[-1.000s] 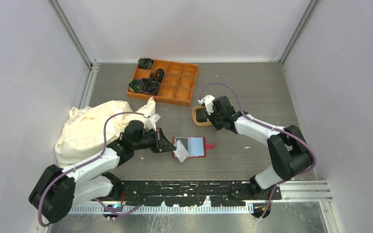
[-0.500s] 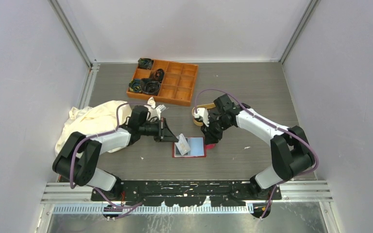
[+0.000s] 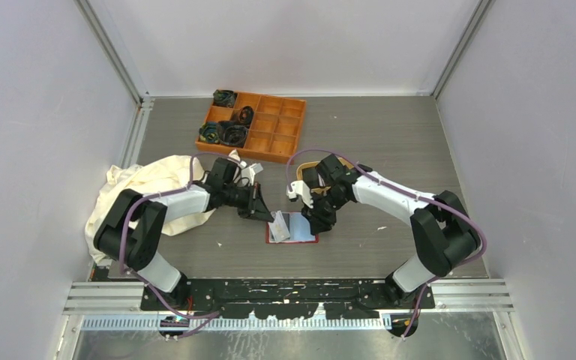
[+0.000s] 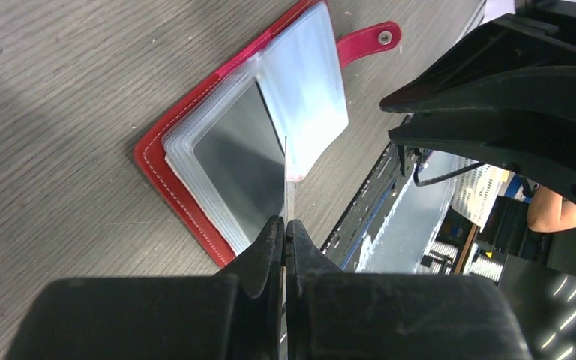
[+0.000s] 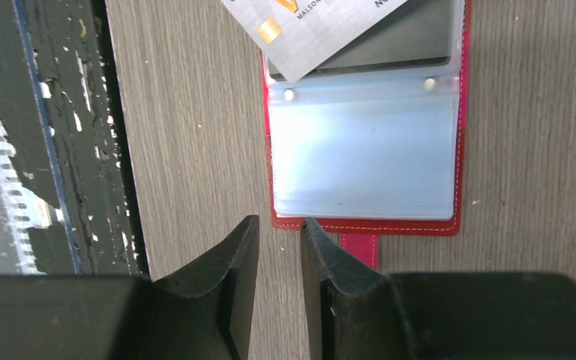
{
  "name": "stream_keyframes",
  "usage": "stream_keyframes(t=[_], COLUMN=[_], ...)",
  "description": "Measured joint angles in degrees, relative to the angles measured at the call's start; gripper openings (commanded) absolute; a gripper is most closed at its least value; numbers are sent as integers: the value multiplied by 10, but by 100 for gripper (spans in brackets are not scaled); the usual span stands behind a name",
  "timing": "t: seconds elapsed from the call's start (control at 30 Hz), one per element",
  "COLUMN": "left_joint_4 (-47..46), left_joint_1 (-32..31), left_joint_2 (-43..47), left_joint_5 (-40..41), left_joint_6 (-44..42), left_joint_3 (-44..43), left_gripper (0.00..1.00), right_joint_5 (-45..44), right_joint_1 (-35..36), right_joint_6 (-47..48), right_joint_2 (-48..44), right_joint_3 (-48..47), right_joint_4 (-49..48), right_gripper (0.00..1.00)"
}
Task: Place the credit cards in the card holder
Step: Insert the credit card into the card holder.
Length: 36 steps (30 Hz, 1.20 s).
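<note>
Nearest the front edge of the table, about midway along it, the card holder lies flat and folded open. It's red outside with clear plastic pockets showing, and its snap tab sticks out on the right-hand side.

The left gripper comes in low from the left, pinched tight on a silvery credit card. From the left wrist camera the card is edge-on, a thin line between the closed fingers. Its far end sits right at the left-hand page of the holder. Can't honestly tell whether the corner is inside a pocket or just resting on top. The right wrist view shows the card lying at an angle over that page, gold chip visible.

The right gripper hangs over the holder's right-hand edge, by the tab. Its jaws are only a narrow gap apart, with nothing between them, just wood grain and the red edge of the holder below.

Further back on the left, a crumpled cream cloth is heaped under the left arm. Behind the right arm a tan tray peeks out, mostly hidden.

Toward the back edge, left of centre, is the orange compartment box, with dark tangled stuff in its left cells.
</note>
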<state>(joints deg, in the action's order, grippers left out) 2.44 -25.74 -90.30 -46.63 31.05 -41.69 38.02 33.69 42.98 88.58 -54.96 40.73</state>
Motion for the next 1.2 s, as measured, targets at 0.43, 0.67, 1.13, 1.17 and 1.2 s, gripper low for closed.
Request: stream_keyframes(t=[0.43, 0.67, 1.13, 1.17, 1.2], left_joint_4=[30, 31, 54, 56, 58], left_joint_1=[0, 0, -11, -12, -13], left_joint_2=[-34, -53, -93, -96, -98], left_joint_5=[-9, -12, -10, -10, -10], left_joint_6=[-16, -16, -20, -21, -22], left_joint_3=[-24, -39, -76, -78, -80], left_gripper=[0, 0, 0, 0, 0], right_joint_5=[-79, -105, -115, -115, -115], right_joint_1=[29, 39, 42, 42, 42], right_joint_6=[0, 0, 0, 0, 0], right_joint_2=[34, 46, 46, 46, 46], right_joint_3=[0, 0, 0, 0, 0], right_joint_4=[-11, -10, -10, -10, -10], right_gripper=[33, 33, 33, 33, 33])
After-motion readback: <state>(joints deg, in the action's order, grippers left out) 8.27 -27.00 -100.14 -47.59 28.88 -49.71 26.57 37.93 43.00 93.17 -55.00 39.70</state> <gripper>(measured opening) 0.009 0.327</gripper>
